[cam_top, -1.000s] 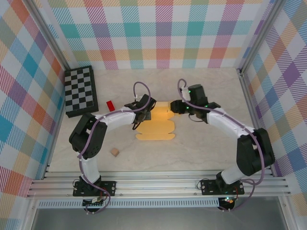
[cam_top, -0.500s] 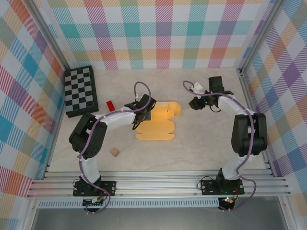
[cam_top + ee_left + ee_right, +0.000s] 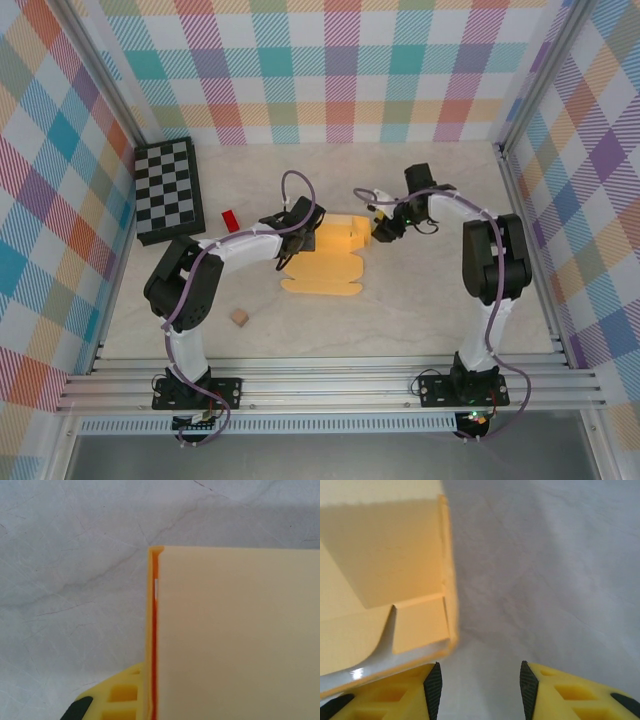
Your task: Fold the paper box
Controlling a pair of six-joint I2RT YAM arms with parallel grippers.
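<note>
Paper box (image 3: 322, 268) lies mid-desk (image 3: 430, 300), part folded. Left gripper (image 3: 300, 230) is pinched shut on its left edge. Right gripper (image 3: 381, 229) is half-open and empty, just beside the raised right flap. Risk: the flap flops flat unheld, or a right-side push drags the card out of the left pinch.

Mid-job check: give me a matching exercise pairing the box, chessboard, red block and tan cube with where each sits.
Things:
1. paper box
2. chessboard
3. red block
4. tan cube

Places:
A. far left corner
B. near side, left of centre
C. centre
D. just right of the chessboard

Pairs: 1-C, 2-A, 3-D, 4-B
</note>
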